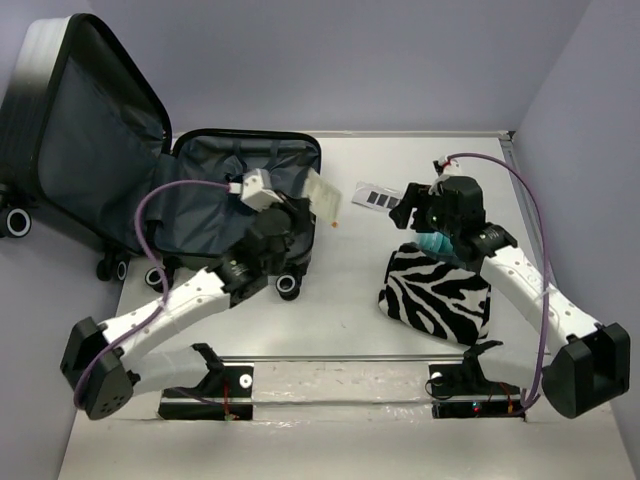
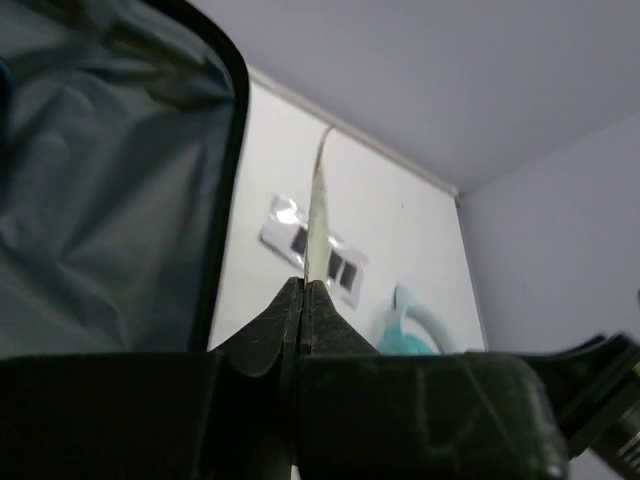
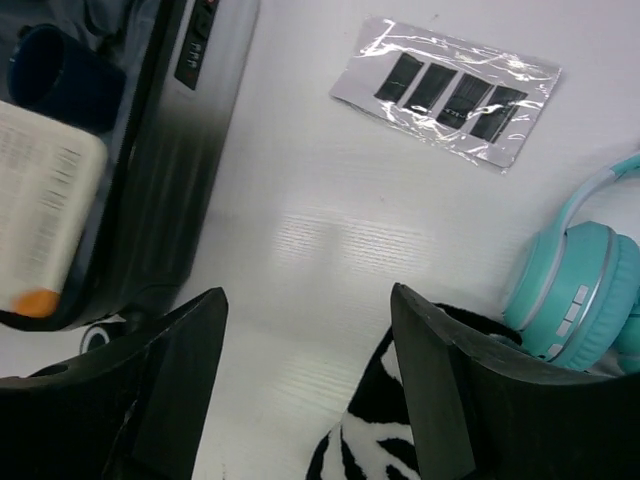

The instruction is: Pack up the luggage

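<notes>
You will find no wording here that can actually be read. The pale card [image 3: 45, 190] held by the left gripper over the edge of the luggage [image 3: 190, 150] carries rows of fine print, all too blurred to make out, with an orange dot [image 3: 35, 300] near its lower corner. The clear packet [image 3: 445, 92] on the table [image 3: 300, 240] shows only four plain black bars.
</notes>
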`<control>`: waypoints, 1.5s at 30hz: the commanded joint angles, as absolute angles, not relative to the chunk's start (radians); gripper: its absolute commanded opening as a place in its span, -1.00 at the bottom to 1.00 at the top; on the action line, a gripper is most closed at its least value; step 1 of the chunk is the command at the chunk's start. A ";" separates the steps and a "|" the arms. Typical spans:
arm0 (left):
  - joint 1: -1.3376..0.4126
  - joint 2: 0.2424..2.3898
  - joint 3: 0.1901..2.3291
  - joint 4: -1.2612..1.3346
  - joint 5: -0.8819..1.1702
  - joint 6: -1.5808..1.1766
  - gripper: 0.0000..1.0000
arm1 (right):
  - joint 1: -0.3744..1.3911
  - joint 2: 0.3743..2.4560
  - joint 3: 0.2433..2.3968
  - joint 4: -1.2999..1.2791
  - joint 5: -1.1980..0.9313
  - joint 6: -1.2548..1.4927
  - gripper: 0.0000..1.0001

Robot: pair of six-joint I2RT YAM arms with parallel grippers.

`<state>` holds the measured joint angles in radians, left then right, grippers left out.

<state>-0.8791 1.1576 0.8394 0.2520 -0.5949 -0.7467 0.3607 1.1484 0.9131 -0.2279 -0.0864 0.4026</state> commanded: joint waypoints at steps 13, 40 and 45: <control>-0.295 0.912 0.785 0.083 -0.496 -0.785 -0.78 | 0.458 1.682 1.307 -0.362 -0.006 -0.070 0.39; -0.218 0.612 0.910 -0.193 0.064 -0.364 0.98 | 0.500 2.279 1.773 -0.370 0.207 -0.380 0.23; -0.255 0.558 0.877 -0.166 -0.046 -0.356 0.98 | 0.500 2.321 1.815 -0.368 0.156 -0.344 -0.11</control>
